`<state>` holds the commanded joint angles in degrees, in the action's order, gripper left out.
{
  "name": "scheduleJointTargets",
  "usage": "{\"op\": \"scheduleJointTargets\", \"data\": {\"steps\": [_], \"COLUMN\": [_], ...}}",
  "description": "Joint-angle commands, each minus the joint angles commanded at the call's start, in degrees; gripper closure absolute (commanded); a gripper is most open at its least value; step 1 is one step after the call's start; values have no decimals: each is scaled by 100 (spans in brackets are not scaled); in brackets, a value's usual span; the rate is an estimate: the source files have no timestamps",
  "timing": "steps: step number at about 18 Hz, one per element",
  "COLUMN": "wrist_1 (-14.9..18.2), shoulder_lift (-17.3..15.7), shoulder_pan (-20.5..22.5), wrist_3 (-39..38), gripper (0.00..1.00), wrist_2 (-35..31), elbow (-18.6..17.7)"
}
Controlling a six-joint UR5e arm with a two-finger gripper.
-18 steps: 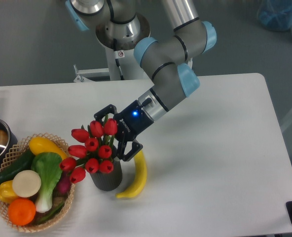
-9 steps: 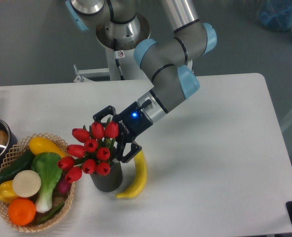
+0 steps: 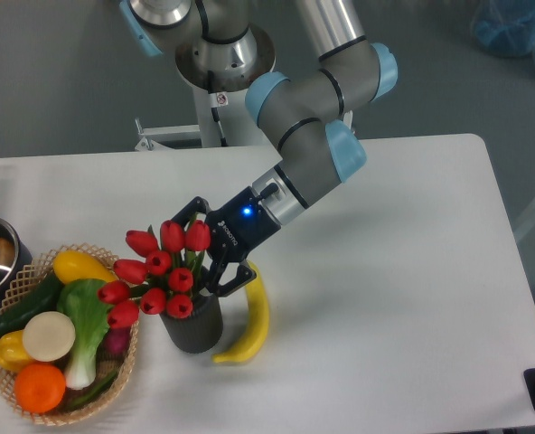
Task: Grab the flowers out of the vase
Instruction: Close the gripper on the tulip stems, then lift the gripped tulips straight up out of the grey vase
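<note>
Your gripper starting to close on flowers; bunch has drifted left and slightly up versus a second ago. Stems still inside vase; keep closing.

Tulip heads of the flowers cover the vase top and the stems; the gripper fingertips vanish behind them, so its grip can't be judged.

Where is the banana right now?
The banana lies on the white table, left of centre in the camera view, just right of the dark vase and below the pincer among the flowers.
</note>
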<state>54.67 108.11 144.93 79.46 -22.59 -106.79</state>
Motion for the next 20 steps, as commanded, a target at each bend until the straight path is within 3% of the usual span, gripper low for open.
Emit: {"op": "scheduleJointTargets", "data": {"steps": [5, 20], "wrist_1": [9, 9], "shoulder_lift": [-18, -132], "shoulder_pan": [9, 79], "wrist_3": [-141, -229], "gripper": [52, 54], "wrist_2": [0, 360], "elbow": [0, -88]}}
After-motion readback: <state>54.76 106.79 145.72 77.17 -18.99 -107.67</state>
